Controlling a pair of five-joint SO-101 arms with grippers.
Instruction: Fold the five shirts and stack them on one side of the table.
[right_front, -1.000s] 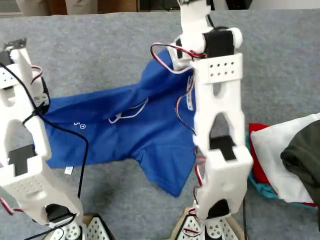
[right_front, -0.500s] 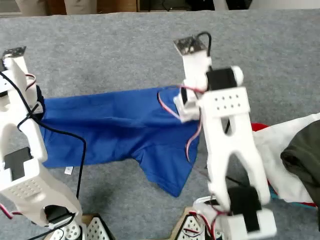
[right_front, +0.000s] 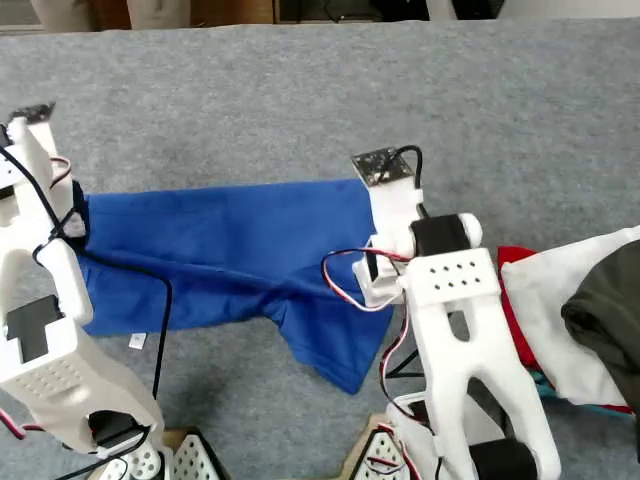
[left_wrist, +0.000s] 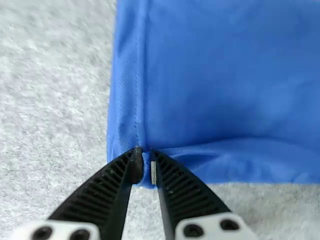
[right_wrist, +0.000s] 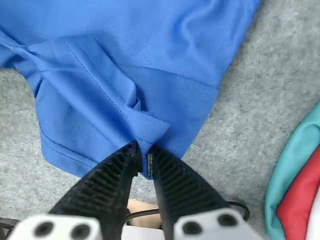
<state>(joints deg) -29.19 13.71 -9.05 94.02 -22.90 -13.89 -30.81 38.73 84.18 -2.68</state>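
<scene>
Across the middle of the grey table (right_front: 200, 100), the blue shirt (right_front: 230, 250) is lying as a wide band w/ one sleeve (right_front: 335, 350) sticking out toward the arms. At one end the left gripper (left_wrist: 144, 162) is clamping the shirt's corner hem. At the opp. end the right gripper (right_wrist: 142, 152) is pinching a fabric fold, so both are closed on cloth. It's looking like a fold on shirt no. 5, as a stack of folded shirts is lying at the right. Beside the right arm the stack (white, dark, red, teal shirts) is lying, so most of the job is done.
</scene>
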